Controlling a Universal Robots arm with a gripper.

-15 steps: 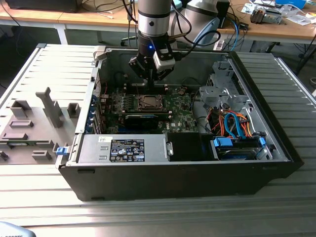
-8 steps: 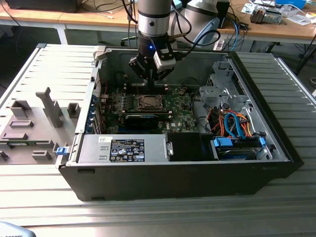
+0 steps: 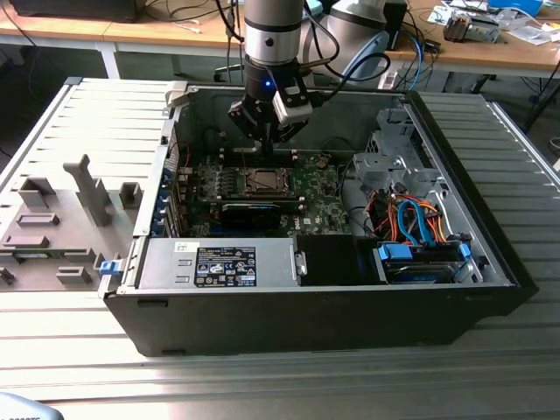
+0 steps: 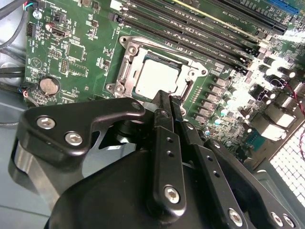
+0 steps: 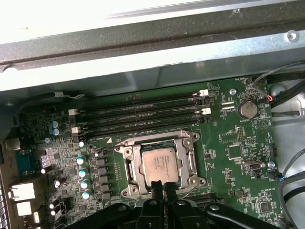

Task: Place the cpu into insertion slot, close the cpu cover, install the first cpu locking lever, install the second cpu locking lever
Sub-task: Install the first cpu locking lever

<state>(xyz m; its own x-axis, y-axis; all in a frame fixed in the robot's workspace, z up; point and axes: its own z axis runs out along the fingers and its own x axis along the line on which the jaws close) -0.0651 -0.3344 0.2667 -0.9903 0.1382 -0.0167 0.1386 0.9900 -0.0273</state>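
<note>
One large open computer case (image 3: 455, 254) lies on the table, and inside it the green motherboard (image 5: 228, 157) carries everything the task needs. Above the board hangs the gripper (image 3: 267, 131), and in both wrist views its two fingers (image 4: 164, 124) are nearly closed, with a small gap and most likely something thin between them, their tips just over the near edge of the insertion slot (image 5: 159, 164). The cpu (image 5: 160, 163) already sits flat in that slot, its pale metal top showing through the square window of the cpu cover (image 5: 190, 157), which seems to lie down around it. The risk, as I judge it, is in the small parts: the nearly closed fingertips are very near the thin locking lever (image 4: 183, 93) at the socket edge, and if they push off-line they can slip from the wire, scratch the chip top, or bend the lever. A sideways push could also shift the cover.
</note>
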